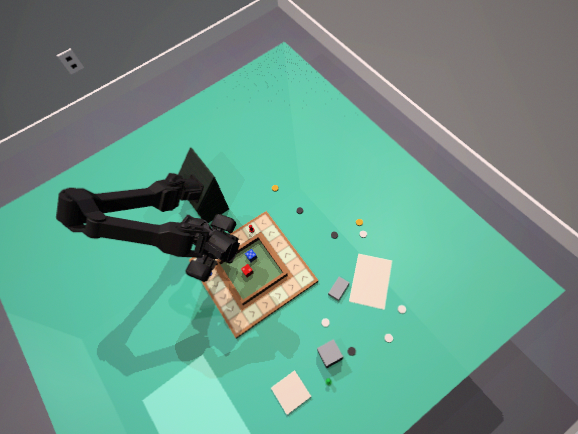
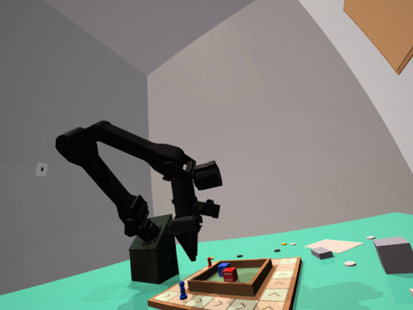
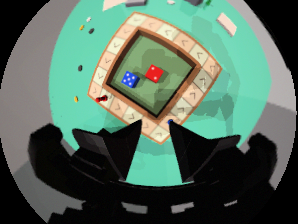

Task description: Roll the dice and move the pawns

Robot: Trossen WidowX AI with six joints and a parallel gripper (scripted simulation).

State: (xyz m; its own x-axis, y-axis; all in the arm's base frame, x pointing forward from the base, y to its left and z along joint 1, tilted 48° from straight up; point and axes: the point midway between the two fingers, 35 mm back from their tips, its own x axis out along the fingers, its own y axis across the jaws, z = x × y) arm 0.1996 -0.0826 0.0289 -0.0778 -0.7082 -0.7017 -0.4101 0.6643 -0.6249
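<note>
The red die (image 1: 247, 270) (image 2: 230, 274) (image 3: 154, 73) and blue die (image 1: 251, 254) (image 2: 224, 269) (image 3: 130, 79) lie in the tray (image 2: 221, 288). In the wrist view the red die's top shows two pips, the blue die's several. The red pawn (image 1: 251, 229) (image 2: 209, 262) (image 3: 102, 98) stands upright on the track, one tile from a corner. The blue pawn (image 2: 183, 291) stands upright on the track; the arm mostly hides it in the top view. My gripper (image 3: 156, 123) is partly open and empty, above the board's arm-side edge, its right fingertip close to the blue pawn in the wrist view.
The board (image 1: 237, 322) has arrow tiles around the tray. Beyond it lie a flat grey block (image 1: 339, 288) (image 2: 321, 253), a larger grey block (image 1: 330, 353) (image 2: 393, 255), pale sheets (image 1: 371, 281) (image 1: 291, 392), a green piece (image 1: 328, 381), and several white, black and orange discs.
</note>
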